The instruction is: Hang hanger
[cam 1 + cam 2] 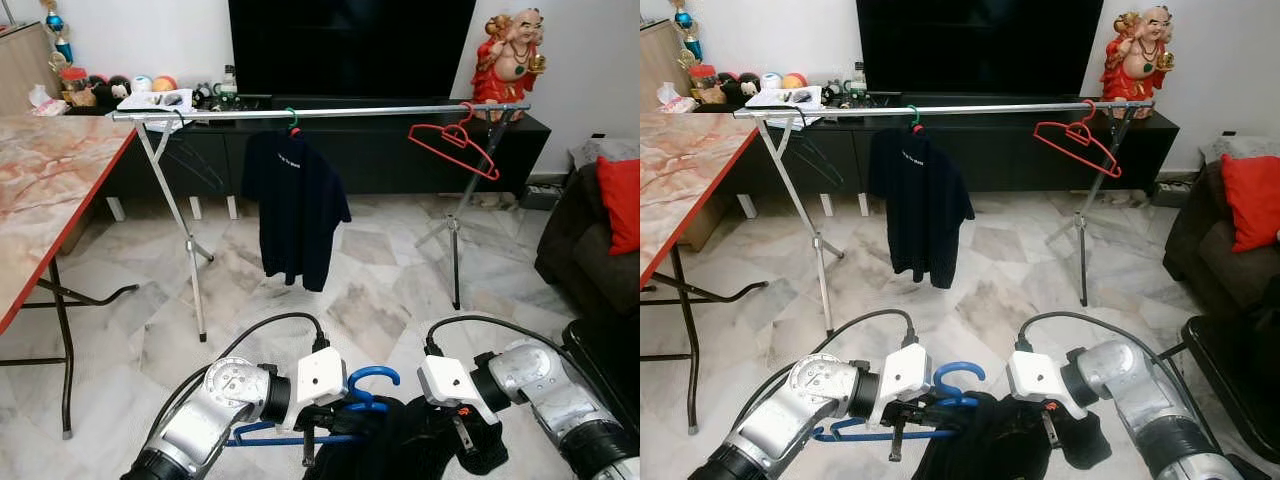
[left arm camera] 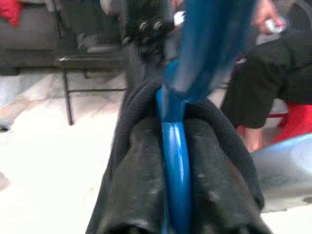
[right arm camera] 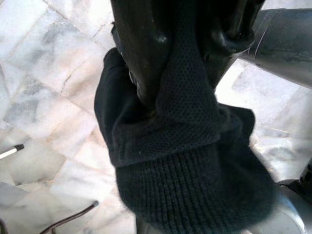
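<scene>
Nearest the camera, the blue hanger (image 1: pixel 345 405) is carried low between the two arms, its hook curling upward and a dark garment (image 1: pixel 420 445) draped over it. Its left end effector (image 1: pixel 312 425) is clenched on the hanger's blue bar, which the left wrist view shows squeezed between the two black fingers (image 2: pixel 141 180) with cloth bunched around them. On the right, the right end effector (image 1: pixel 462 435) grips a fold of the garment's knit fabric. Across the marble floor (image 1: pixel 370 290), well apart from the arms, stands the drying rack with its metal rail (image 1: pixel 330 112) running left to right; a dark shirt (image 1: pixel 295 205) hangs near its middle and a red hanger (image 1: pixel 455 145) near its right end. The step in hand looks like getting the rest of the garment onto the hanger. After that, the robot should probably close the gap to the rack first, then lift the hook above the rail over the bare stretch between the shirt and the red hanger, keeping the hook's opening turned toward the rail. The left grip ought to stay firm so the hanger does not twist, while the right hand supports the cloth so it neither slides off nor drags on the floor.
</scene>
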Tool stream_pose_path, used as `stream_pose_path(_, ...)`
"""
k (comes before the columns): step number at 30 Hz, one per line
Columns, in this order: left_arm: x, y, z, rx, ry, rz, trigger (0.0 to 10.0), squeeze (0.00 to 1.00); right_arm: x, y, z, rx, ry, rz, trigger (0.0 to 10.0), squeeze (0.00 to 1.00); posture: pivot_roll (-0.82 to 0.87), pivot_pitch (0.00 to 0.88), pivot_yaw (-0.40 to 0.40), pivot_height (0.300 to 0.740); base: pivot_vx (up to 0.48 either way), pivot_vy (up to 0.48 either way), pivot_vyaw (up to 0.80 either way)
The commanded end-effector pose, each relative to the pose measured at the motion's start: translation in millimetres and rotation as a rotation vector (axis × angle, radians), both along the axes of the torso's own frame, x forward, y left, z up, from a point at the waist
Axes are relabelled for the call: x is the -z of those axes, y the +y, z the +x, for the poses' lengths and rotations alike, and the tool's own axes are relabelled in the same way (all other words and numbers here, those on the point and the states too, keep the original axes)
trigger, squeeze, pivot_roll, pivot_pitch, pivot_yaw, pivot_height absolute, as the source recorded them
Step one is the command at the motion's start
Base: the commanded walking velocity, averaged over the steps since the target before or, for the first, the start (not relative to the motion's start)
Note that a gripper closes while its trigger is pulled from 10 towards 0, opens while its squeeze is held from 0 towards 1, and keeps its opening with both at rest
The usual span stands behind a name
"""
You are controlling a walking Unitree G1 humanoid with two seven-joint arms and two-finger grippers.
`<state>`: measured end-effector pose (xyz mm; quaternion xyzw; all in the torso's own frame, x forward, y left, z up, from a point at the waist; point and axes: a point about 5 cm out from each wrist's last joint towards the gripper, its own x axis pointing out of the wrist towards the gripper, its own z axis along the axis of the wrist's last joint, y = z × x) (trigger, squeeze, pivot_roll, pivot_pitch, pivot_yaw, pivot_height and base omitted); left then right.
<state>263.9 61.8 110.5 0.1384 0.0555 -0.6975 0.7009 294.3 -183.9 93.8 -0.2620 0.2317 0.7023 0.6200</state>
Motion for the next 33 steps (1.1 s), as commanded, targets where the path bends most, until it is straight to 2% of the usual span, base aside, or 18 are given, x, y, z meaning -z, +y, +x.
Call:
stream_pose_path(1,-15.1,-1.3,4.0,0.03,-0.038,-0.013,10.0,1.0,5.2,-0.5,-3.5,-0.027,0.02,-0.03,0.0,0.0,0.05,0.032,-0.045,0.74,0.0,0.0,0.0)
stream_pose_path(10,-14.4,10.8,5.9,0.054,-0.039,0.052,10.0,1.0,8.4,-3.9,-5.2,-0.03,0.023,-0.06,0.0,0.0,0.05,0.033,-0.046,0.74,0.0,0.0,0.0)
stream_pose_path(12,-11.6,18.8,8.7,0.046,-0.053,0.103,10.0,1.0,10.5,-6.3,-5.9,-0.031,0.02,-0.081,0.0,0.0,0.05,0.033,-0.046,0.74,0.0,0.0,0.0)
stream_pose_path(18,-12.2,38.1,15.6,-0.003,-0.075,0.167,10.0,1.0,16.0,-11.7,-7.1,-0.028,-0.001,-0.14,0.0,0.0,0.05,0.035,-0.048,0.74,0.0,0.0,0.0)
stream_pose_path(21,-13.4,52.6,22.3,-0.067,-0.094,0.198,10.0,1.0,18.4,-15.5,-7.0,-0.004,-0.011,-0.157,0.0,0.0,0.05,0.036,-0.049,0.74,0.0,0.0,0.0)
stream_pose_path(23,-17.1,68.8,28.1,-0.151,-0.106,0.198,10.0,1.0,18.5,-18.7,-4.3,0.053,-0.029,-0.145,0.0,0.0,0.06,0.038,-0.049,0.74,0.0,0.0,0.0)
stream_pose_path(26,-18.6,77.0,31.0,-0.206,-0.113,0.193,10.0,1.0,17.7,-20.7,-0.7,0.107,-0.052,-0.134,0.0,0.0,0.06,0.041,-0.047,0.74,0.0,0.0,0.0)
stream_pose_path(28,-19.1,90.7,34.8,-0.323,-0.139,0.172,10.0,1.0,16.4,-25.6,5.9,0.215,-0.1,-0.112,0.0,0.0,0.06,0.043,-0.045,0.74,0.0,0.0,0.0)
stream_pose_path(29,-19.1,90.7,34.8,-0.323,-0.139,0.172,10.0,1.0,16.4,-25.6,5.9,0.215,-0.1,-0.112,0.0,0.0,0.06,0.043,-0.045,0.74,0.0,0.0,0.0)
stream_pose_path(31,-13.8,99.5,38.6,-0.488,-0.176,0.123,10.0,1.0,12.9,-31.2,13.3,0.319,-0.154,-0.102,0.0,0.0,0.06,0.043,-0.044,0.74,0.0,0.0,0.0)
stream_pose_path(33,-12.1,101.6,41.0,-0.549,-0.197,0.109,10.0,1.0,11.7,-32.3,15.6,0.344,-0.17,-0.1,0.0,0.0,0.06,0.043,-0.044,0.74,0.0,0.0,0.0)
